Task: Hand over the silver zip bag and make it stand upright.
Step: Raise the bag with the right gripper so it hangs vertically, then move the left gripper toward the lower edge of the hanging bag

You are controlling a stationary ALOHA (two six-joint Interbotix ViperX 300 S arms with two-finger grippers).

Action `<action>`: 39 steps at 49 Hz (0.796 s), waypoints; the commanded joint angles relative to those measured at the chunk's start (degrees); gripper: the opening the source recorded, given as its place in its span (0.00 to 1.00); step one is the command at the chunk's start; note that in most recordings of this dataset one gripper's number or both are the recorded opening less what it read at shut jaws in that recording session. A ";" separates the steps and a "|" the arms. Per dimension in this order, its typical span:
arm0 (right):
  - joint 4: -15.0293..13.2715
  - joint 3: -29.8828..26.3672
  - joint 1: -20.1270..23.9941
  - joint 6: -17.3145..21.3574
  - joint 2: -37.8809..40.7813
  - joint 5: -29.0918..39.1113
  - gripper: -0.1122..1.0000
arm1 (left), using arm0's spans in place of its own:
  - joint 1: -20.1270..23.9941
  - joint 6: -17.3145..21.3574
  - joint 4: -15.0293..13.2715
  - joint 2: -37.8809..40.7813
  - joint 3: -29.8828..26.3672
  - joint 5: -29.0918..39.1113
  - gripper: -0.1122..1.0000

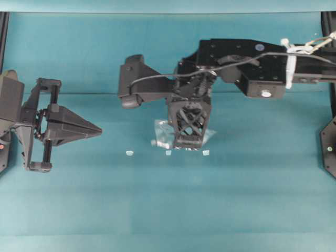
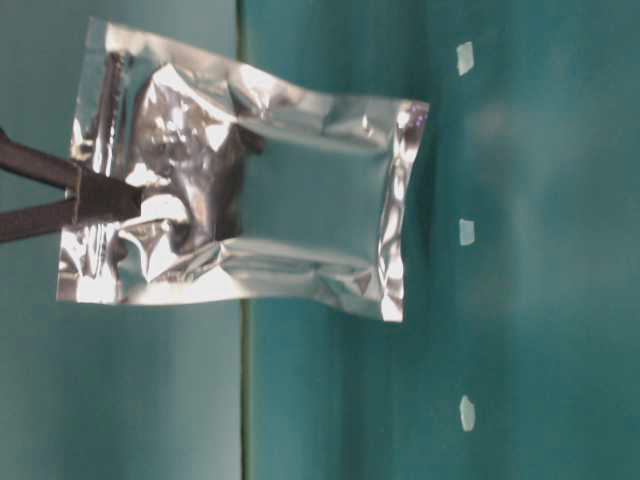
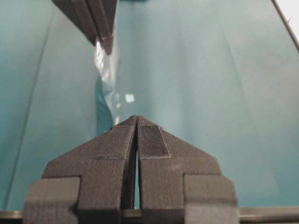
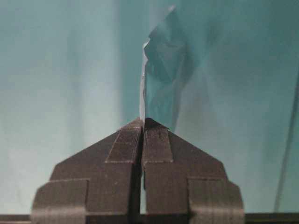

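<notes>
Bag: we see the silver bag (image 2: 245, 185) pinched at one short end by the right end effector (image 1: 187, 143), near the middle of the table (image 1: 157, 199).
Bag's look: crinkled foil with a darker centre panel; in the table-level view we see its broad face, in both wrist views only its thin edge (image 4: 161, 70).
Right end effector: its fingers (image 4: 156, 147) are pressed together on the bag's edge; from overhead it points down over the bag (image 1: 164, 134).
Left end effector (image 1: 97, 131): we see its fingers (image 3: 152, 140) together, with nothing between them, well apart from the bag and pointing toward it.
Specks: three pale specks (image 1: 129, 153) lie in a row on the table just beside the bag.
</notes>
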 commanded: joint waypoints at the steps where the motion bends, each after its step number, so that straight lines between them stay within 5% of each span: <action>1: -0.09 -1.85 0.26 -2.02 0.00 0.09 0.09 | 0.09 0.00 0.09 -0.09 -0.44 -0.70 0.04; 39: -0.35 -4.13 2.64 -4.39 4.31 0.70 0.09 | 0.09 0.00 0.09 0.09 1.05 -0.97 0.07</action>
